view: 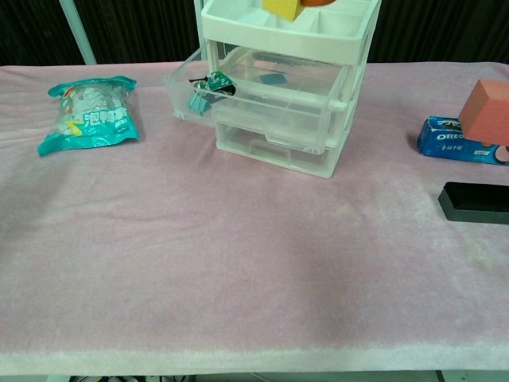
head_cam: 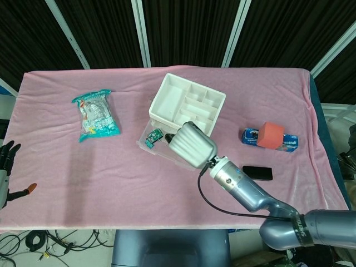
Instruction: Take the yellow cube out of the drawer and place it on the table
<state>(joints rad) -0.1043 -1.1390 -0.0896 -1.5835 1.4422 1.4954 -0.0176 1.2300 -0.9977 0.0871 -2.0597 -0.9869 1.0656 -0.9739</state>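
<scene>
The yellow cube point(view: 281, 7) hangs at the top edge of the chest view, above the white tray point(view: 350, 30) that tops the clear drawer unit point(view: 274, 135). An orange fingertip point(view: 313, 2) shows right beside it. My right hand point(head_cam: 192, 144) holds the cube, raised over the open drawer point(view: 262, 87); in the head view the back of the hand hides the cube. My left hand point(head_cam: 5, 167) sits over the far left edge of the table, fingers apart and empty.
A green clip point(view: 213, 82) and a small blue item point(view: 274, 79) lie in the open drawer. A snack bag point(view: 87, 113) lies at the left. At the right are an Oreo box point(view: 460, 141) with a red block point(view: 485, 109) on it, and a black box point(view: 475, 201).
</scene>
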